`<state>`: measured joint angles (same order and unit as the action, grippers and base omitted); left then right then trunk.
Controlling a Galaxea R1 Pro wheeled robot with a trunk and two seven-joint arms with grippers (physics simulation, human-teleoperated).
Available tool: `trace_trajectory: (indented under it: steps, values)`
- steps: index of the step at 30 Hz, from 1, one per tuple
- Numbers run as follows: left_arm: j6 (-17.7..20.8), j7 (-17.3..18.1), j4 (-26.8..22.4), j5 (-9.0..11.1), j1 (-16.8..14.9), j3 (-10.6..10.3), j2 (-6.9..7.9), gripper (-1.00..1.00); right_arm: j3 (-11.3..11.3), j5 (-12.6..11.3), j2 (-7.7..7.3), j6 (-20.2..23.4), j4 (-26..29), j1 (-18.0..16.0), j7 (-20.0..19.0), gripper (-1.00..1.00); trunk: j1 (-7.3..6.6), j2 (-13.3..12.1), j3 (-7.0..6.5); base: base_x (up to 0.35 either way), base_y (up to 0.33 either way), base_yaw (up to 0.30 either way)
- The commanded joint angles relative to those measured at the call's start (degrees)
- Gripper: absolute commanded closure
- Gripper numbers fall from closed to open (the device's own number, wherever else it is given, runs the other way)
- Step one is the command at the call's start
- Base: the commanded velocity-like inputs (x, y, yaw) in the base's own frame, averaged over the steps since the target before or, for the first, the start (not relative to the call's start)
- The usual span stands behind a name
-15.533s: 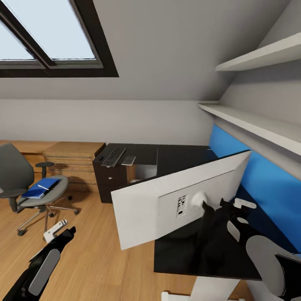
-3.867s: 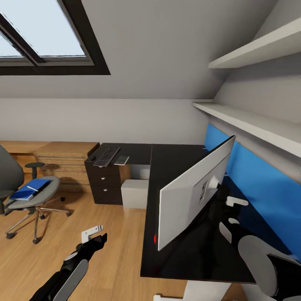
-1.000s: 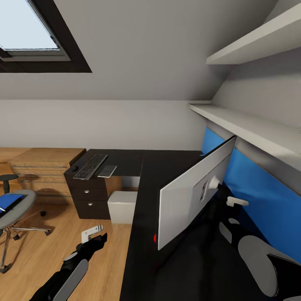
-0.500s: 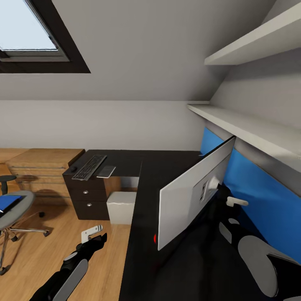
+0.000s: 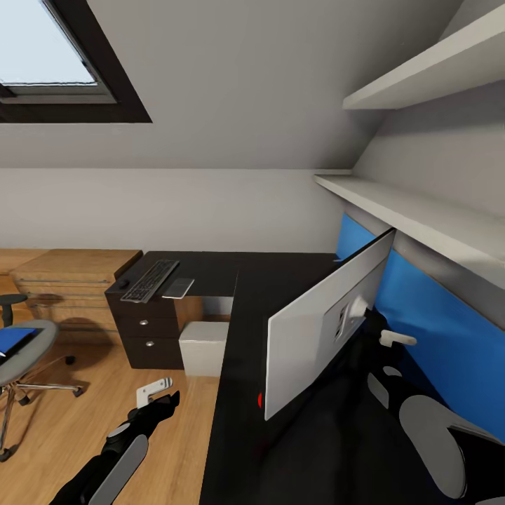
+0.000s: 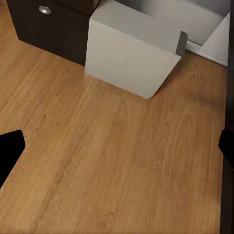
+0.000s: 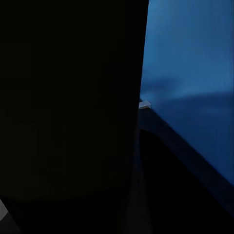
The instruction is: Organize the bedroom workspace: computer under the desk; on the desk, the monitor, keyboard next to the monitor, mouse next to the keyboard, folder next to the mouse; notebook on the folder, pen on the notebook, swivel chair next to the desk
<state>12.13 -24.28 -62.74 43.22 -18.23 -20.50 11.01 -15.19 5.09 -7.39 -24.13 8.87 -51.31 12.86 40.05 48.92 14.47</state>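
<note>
The monitor (image 5: 315, 330) stands over the near wing of the black desk (image 5: 280, 277), its pale grey back toward me. My right gripper (image 5: 370, 330) reaches its stand from behind and looks shut on it. Keyboard (image 5: 149, 280), mouse (image 5: 123, 283) and a thin grey notebook (image 5: 180, 286) lie on the far wing above the drawers. The computer (image 5: 203, 347) (image 6: 134, 51) sits on the floor under the desk. The blue folder (image 5: 14, 339) lies on the swivel chair (image 5: 28, 351) at the far left. My left gripper (image 5: 158, 396) (image 6: 117, 151) hangs open above the floor.
An oak dresser (image 5: 70, 273) stands against the far wall left of the desk. Two white shelves (image 5: 414, 210) and a blue wall panel (image 5: 449, 315) (image 7: 195, 63) run along the right wall. Oak floor (image 6: 97, 161) lies open between chair and desk.
Nothing has moved in the last half second. Across the earlier frames the view moved right and closer to the desk, and the monitor turned and came further in over the desk top.
</note>
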Motion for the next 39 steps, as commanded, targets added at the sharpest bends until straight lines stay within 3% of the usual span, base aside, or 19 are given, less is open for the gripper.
trace_trajectory:
  steps: [1, 39]
  values:
    - [0.1, -0.5, -0.1, 0.4, -0.1, -0.2, 0.07, -1.0, -0.3, 0.7, 0.01, -0.2, 0.0, -0.1, 0.2, 1.0, 0.01, 0.1, 0.07, 0.0, 0.0, 0.0]
    - [0.1, -0.6, 0.0, 0.4, -0.1, -0.2, 0.07, -1.0, -0.3, 0.8, 0.01, -0.3, 0.0, -0.1, 0.1, 1.0, 0.01, 0.1, -0.32, 0.0, -0.023, -0.037]
